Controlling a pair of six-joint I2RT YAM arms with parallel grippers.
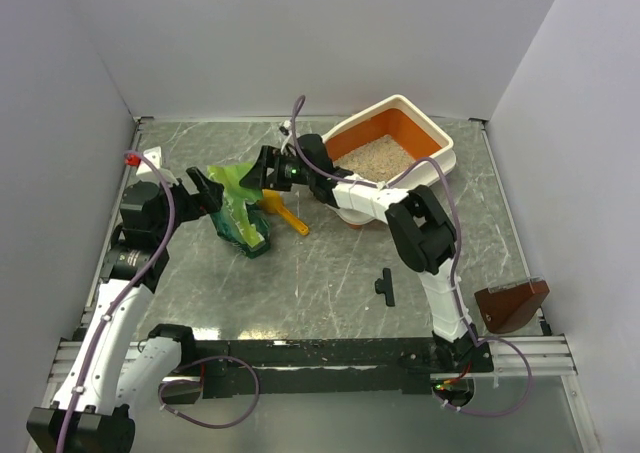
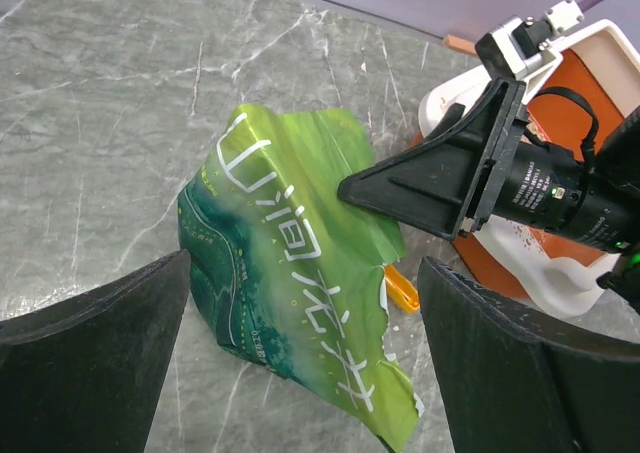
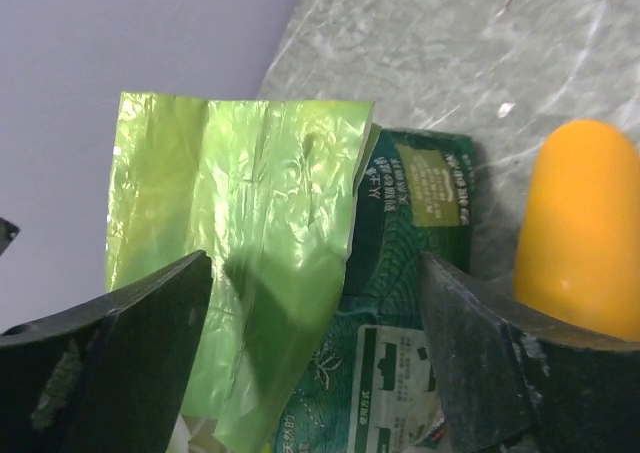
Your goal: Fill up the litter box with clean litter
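The litter box (image 1: 443, 145) is placed at the far right of the table (image 1: 320, 273). Beige litter (image 1: 378, 155) is spread over its orange floor. A green bag (image 1: 238, 208) is seen left of centre, between the two grippers. The left gripper (image 2: 305, 263) is held at the bag's left side with its fingers spread wide, and nothing is pinched. The right gripper (image 3: 315, 261) is reached in from the box side and is spread as well. The bag's pale top flap is framed between its fingers, but whether it is touched cannot be told. A yellow scoop (image 1: 288, 215) is laid just right of the bag.
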